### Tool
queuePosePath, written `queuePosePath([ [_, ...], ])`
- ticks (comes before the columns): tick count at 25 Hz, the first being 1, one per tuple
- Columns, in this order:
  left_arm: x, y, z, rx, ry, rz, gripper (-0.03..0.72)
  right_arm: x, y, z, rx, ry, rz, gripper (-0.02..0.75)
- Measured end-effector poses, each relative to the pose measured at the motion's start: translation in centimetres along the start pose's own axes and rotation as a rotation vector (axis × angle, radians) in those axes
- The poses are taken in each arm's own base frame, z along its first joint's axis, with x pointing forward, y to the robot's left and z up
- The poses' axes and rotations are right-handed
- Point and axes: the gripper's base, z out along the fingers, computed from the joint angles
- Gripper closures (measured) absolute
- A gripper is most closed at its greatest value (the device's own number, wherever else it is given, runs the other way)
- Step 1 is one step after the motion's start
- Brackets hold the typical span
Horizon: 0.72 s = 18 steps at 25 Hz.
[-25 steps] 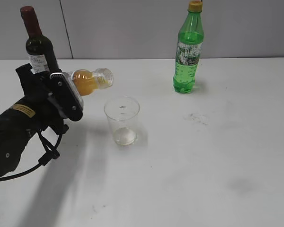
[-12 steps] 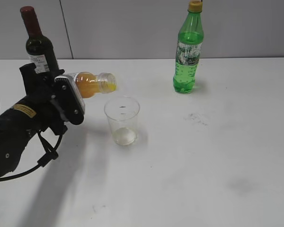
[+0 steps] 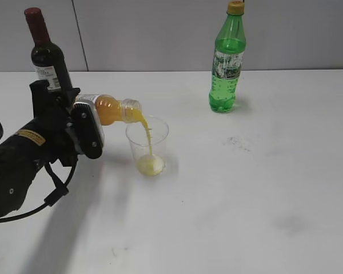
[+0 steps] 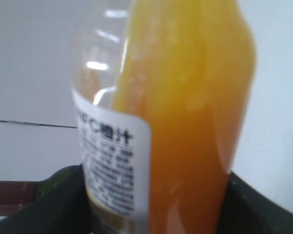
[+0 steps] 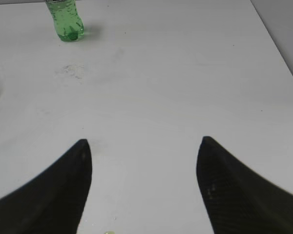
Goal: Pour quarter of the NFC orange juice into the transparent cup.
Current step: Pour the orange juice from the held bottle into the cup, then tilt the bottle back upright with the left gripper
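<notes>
NFC orange juice (image 3: pixel 111 108) tipped further, left gripper (image 3: pixel 86 128) clamped.

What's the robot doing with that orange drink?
The robot's left tool is holding the orange juice bottle tipped on its side. Juice is streaming from its open neck into the clear cup on the white table. Only a little juice sits at the bottom of the cup. The right tool is open and holds nothing, off to the side. A green soda bottle and a wine bottle stand at the back, untouched.
</notes>
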Motion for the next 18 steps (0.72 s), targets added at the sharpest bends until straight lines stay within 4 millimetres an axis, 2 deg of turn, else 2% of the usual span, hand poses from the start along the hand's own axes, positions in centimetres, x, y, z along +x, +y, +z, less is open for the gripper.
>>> queuePosePath([
  [18, -0.2, 0.05, -0.12, -0.037, 0.019, -0.004, 0.213, 0.0, 0.0, 0.0, 0.0, 0.0, 0.0, 0.22],
])
